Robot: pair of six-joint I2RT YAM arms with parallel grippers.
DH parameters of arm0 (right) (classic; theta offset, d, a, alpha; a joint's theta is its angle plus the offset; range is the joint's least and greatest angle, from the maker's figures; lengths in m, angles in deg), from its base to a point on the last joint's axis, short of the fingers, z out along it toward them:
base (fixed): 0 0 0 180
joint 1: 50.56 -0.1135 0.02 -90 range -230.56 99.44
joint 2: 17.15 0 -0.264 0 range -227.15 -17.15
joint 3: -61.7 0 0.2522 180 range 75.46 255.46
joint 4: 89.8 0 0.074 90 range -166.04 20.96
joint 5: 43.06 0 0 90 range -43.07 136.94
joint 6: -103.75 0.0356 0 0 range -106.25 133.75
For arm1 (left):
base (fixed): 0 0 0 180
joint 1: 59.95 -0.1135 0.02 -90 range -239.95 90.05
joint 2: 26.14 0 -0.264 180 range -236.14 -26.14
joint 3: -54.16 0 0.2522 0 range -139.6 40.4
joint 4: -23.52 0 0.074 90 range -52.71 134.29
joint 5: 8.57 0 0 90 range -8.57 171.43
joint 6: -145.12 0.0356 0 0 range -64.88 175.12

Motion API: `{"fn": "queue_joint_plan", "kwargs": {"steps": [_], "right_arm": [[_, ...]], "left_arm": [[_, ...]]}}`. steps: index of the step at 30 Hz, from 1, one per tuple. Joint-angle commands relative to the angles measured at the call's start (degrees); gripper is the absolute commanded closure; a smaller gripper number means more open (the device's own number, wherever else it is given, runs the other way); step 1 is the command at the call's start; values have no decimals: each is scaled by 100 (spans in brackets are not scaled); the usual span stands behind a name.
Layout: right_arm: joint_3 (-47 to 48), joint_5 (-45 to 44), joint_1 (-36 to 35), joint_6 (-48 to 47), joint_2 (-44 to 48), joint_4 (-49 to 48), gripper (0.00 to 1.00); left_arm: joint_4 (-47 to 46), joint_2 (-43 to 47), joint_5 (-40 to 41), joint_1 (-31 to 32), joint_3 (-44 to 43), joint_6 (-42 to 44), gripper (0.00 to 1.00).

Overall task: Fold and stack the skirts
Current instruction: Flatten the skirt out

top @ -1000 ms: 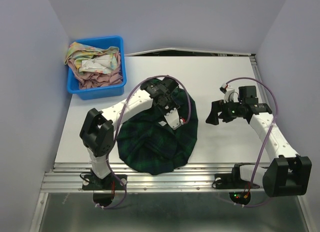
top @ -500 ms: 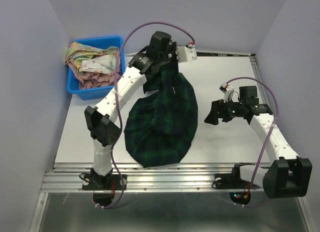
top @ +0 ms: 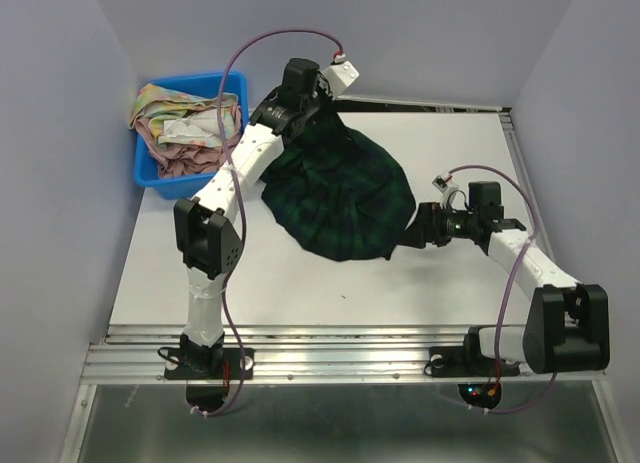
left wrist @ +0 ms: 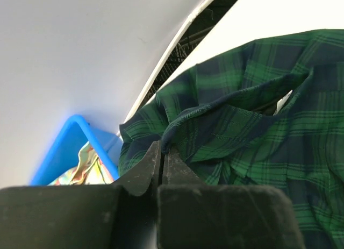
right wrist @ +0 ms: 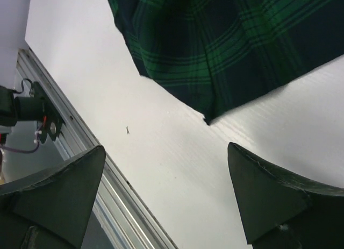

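At about 10 o'clock on the counter (top: 300,283) stands a blue bin (top: 236,93), and the floral skirt (top: 180,118) lies crumpled inside it with other pale cloth bundled beside it. The left arm stretches from its base up to the far edge of the counter, near 12 o'clock. There the left gripper (left wrist: 162,155) is closed, its two fingers pressed together on a fold of the plaid skirt (top: 340,198) at the garment's far end. In the left wrist view that fold is bunched and wrinkled just past the fingertips, with the bin's corner off at 9 o'clock.

From the pinched end the plaid skirt fans out toward 5 o'clock across the middle of the counter, widening into a rounded hem. The cloth does not lie flat along its whole length; the pinched end is held up above the counter.

The right gripper (right wrist: 166,148) sits just beside the skirt's hem at roughly 4 o'clock of the garment. Its fingers are spread wide and hold nothing. In the right wrist view a pointed corner of the hem lies ahead of the gap between them, with bare counter under the fingers.
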Motion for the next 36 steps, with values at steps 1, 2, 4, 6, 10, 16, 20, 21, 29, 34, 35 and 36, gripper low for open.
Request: {"fn": "queue_joint_plan", "kwargs": {"steps": [1, 2, 4, 6, 10, 16, 20, 21, 29, 34, 35, 36], "right_arm": [[-152, 37, 24, 775, -489, -1528, 0], [-135, 19, 24, 985, -604, -1679, 0], [-91, -42, 24, 1293, -868, -2326, 0], [-47, -192, 24, 1864, -992, -2829, 2], [172, -613, 24, 2945, -1413, -4461, 19], [778, -1220, 24, 4580, -2862, -6028, 31], [1139, -1308, 24, 5240, -3830, -6749, 37], [1235, -1343, 24, 5337, -3979, -6847, 37], [1851, -1458, 24, 5803, -5210, -7516, 41], [2141, -1554, -37, 5821, -5571, -7534, 41], [2220, -1546, -107, 5803, -5685, -7569, 41], [2255, -1546, -107, 5786, -5729, -7578, 41]], "left_arm": [[-549, 95, -69, -132, -161, -327, 100], [-584, 95, -113, -159, -161, -353, 100], [-611, 130, -270, -238, -187, -362, 100], [-699, 191, -385, -299, -135, -424, 100], [-883, 454, -702, -388, 128, -441, 100], [-980, 745, -781, -414, 445, -441, 100], [-1007, 859, -781, -423, 568, -485, 100], [-989, 877, -790, -423, 577, -485, 100], [-1024, 956, -957, -528, 568, -652, 100], [-1077, 983, -1036, -590, 726, -670, 100], [-1129, 983, -1062, -625, 796, -670, 100], [-1147, 983, -1080, -642, 814, -687, 100]]}}
